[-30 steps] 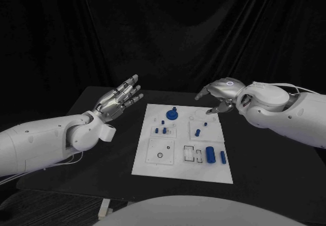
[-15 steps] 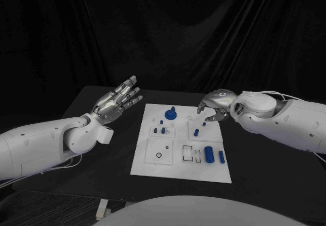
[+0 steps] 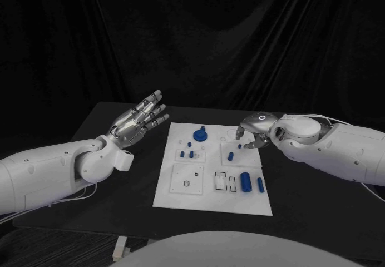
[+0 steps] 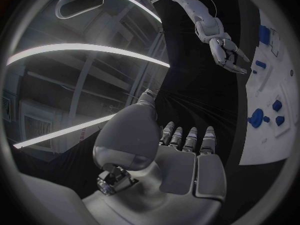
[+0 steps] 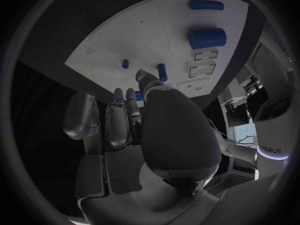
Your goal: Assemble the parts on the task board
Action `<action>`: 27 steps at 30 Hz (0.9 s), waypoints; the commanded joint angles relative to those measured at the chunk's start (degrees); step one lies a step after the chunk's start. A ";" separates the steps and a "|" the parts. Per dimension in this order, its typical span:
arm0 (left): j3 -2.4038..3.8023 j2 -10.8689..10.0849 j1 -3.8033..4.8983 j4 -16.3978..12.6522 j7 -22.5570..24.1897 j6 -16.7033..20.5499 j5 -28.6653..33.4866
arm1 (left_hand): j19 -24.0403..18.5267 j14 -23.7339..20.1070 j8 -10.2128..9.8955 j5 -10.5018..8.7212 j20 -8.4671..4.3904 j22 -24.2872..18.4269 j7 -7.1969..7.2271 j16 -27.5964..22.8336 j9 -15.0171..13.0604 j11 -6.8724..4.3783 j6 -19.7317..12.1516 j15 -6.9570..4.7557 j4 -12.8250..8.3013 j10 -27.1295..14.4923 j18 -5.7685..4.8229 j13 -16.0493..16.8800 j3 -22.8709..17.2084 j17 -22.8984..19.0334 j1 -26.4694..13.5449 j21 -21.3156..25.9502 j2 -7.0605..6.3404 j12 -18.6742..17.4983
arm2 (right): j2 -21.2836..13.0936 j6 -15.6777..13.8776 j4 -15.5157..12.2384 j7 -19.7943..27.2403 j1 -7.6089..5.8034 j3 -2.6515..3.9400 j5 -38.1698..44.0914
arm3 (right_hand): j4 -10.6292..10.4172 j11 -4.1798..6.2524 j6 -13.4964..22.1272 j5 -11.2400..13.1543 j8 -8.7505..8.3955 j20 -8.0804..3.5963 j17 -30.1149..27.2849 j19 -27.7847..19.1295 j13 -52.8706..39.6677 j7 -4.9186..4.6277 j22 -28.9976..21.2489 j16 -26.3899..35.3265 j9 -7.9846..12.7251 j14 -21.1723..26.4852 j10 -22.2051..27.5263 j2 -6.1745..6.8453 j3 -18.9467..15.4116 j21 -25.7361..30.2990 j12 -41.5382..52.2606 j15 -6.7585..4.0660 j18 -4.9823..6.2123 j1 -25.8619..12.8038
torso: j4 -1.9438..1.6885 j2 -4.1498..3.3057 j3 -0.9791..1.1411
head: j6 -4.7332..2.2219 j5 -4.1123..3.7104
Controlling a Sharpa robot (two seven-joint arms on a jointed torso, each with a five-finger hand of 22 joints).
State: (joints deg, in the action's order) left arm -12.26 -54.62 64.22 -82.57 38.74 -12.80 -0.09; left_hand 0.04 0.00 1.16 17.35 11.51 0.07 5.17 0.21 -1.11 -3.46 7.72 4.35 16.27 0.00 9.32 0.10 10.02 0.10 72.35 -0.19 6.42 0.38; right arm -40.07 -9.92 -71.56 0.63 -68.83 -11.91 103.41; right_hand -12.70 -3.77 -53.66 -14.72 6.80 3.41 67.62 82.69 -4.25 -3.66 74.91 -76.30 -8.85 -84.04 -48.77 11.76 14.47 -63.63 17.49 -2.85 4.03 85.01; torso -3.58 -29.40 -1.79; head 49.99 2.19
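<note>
Over the far right corner of the task board (image 3: 212,192) hangs the right hand (image 3: 252,132), fingers curled downward toward a small blue peg (image 3: 241,146) beneath them; it pinches nothing yet, since the peg stands free on the board and the fingertips are still apart. Off the task board's left edge, well apart from it, the left hand (image 3: 138,120) is raised with fingers spread and palm bare, holding nothing. On the task board, a blue knob (image 3: 201,133) stands near the far edge, several short pegs stand in the middle panels, and two blue cylinders (image 3: 246,182) lie loose near the right edge beside open rectangular slots (image 3: 222,180). By that showing, the assembly looks partly done at best: the cylinders and slots are not yet matched.
</note>
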 commanded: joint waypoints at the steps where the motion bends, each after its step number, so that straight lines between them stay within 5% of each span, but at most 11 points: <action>1: 0.06 0.02 -0.07 -0.15 3.85 -1.17 0.60 | -0.03 0.00 0.02 0.32 0.44 0.16 -0.50 -0.21 -0.08 0.47 0.24 0.54 0.02 0.00 0.94 -0.10 0.49 -0.10 0.74 0.16 0.16 -0.38 | 0.40 -1.23 1.29 -0.79 0.59 0.03 0.68 | 0.64 -0.41 0.91 -1.01 -0.82 0.27 -0.09 -0.12 0.39 0.42 7.37 0.28 0.61 -1.66 0.54 -0.05 0.27 0.38 -0.81 0.52 1.14 0.04 | -0.05 0.09 -0.03 | 0.01 -0.34; 7: 0.05 -0.08 -0.09 0.04 3.59 -1.27 0.60 | 0.00 0.00 0.10 0.24 0.74 0.54 -1.39 -0.21 -0.15 0.67 0.73 0.92 0.12 0.00 0.96 -0.10 1.01 -0.10 0.95 0.09 0.45 -0.38 | 1.44 -2.97 3.62 0.94 1.62 0.03 0.68 | 1.14 -0.52 2.01 2.62 -2.00 0.39 -0.13 -0.10 0.66 2.07 7.59 0.23 1.93 -1.60 2.43 -0.18 -0.10 0.60 -2.88 0.62 1.15 -0.33 | -0.14 0.10 -0.05 | 0.01 -0.53; 15: 0.05 0.18 -0.13 0.60 3.34 -1.56 0.60 | 0.09 0.00 0.16 0.47 1.26 1.26 -2.02 -0.21 -0.19 0.93 1.11 1.30 -0.01 0.00 1.00 -0.10 1.41 -0.10 1.43 -0.05 0.76 -0.38 | 3.08 -6.08 7.15 3.93 2.62 0.04 0.68 | 0.86 -0.67 1.72 5.81 -2.15 0.47 -0.11 0.00 0.61 1.92 7.76 0.17 2.49 -1.61 1.67 -0.41 -0.55 0.59 -3.07 0.72 1.12 -0.61 | -0.13 0.18 -0.06 | 0.01 -0.85; 25: 0.05 0.38 -0.16 0.94 3.08 -1.71 0.60 | 0.17 0.00 0.25 2.53 1.74 1.38 -2.78 -0.21 -0.27 1.76 1.69 1.65 -0.85 0.30 0.98 0.04 1.69 -0.10 3.27 -0.09 1.59 -0.23 | 4.19 -6.73 9.87 5.95 3.38 0.04 0.16 | 1.43 -0.32 -1.68 4.47 -0.95 0.44 -0.32 0.27 0.33 0.14 8.42 0.27 2.57 -1.43 -6.27 -1.92 1.30 -0.33 -1.92 0.55 0.89 -0.37 | -0.03 0.14 -0.06 | 0.01 -0.65; 27: 0.05 0.41 -0.17 0.97 3.12 -1.69 0.60 | 0.19 0.00 0.28 3.08 1.71 1.48 -2.78 -0.21 -0.29 2.02 1.83 1.57 -1.06 0.77 0.98 0.24 1.71 -0.10 3.70 -0.11 1.78 0.03 | 4.37 -6.84 10.17 6.14 3.56 0.04 0.05 | 1.40 -0.33 -2.71 4.28 -0.58 0.45 -0.30 0.34 0.38 -0.89 8.56 0.24 2.44 -1.42 -7.60 -1.94 1.90 -0.61 -2.27 0.59 0.82 -0.67 | -0.10 0.16 -0.10 | 0.01 -0.78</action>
State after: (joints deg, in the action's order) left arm -12.27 -54.32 64.12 -81.57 38.80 -13.71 0.03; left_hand 0.24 -0.08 1.16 20.25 12.94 1.54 2.74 0.21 -1.35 -1.60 9.32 5.65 15.64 0.63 9.30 0.16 11.76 0.06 75.72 -0.19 8.19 0.38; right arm -35.80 -15.28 -61.64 5.41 -65.51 -11.90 103.44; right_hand -11.25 -4.08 -55.95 -10.33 6.03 3.69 67.27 82.82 -3.94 -4.53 74.90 -76.31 -6.34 -83.99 -56.12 10.00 16.12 -64.06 15.48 -2.49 4.03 84.51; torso -3.63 -29.24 -1.85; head 49.99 1.52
